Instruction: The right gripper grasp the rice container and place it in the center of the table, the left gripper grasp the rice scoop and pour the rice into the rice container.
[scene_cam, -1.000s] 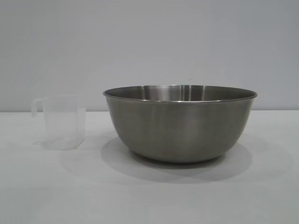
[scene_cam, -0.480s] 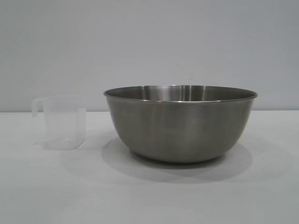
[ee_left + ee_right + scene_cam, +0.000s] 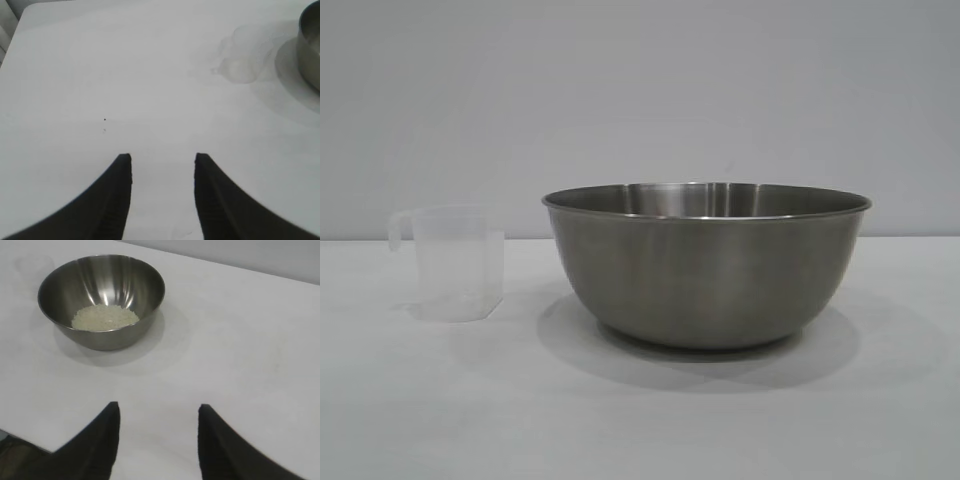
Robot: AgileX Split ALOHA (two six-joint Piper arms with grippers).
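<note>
The rice container (image 3: 705,280), a large steel bowl, stands upright near the middle of the white table (image 3: 640,420). In the right wrist view a pale heap of rice (image 3: 105,317) lies in the bottom of the rice container (image 3: 115,337). The rice scoop (image 3: 455,262), a clear plastic cup with a loop handle, stands upright to the bowl's left and looks empty. My left gripper (image 3: 162,157) is open over bare table, well short of the rice scoop (image 3: 247,55). My right gripper (image 3: 159,407) is open too, away from the bowl, holding nothing.
A plain grey wall runs behind the table. The table's edge and corner (image 3: 25,10) show in the left wrist view. Bare white tabletop lies around both objects.
</note>
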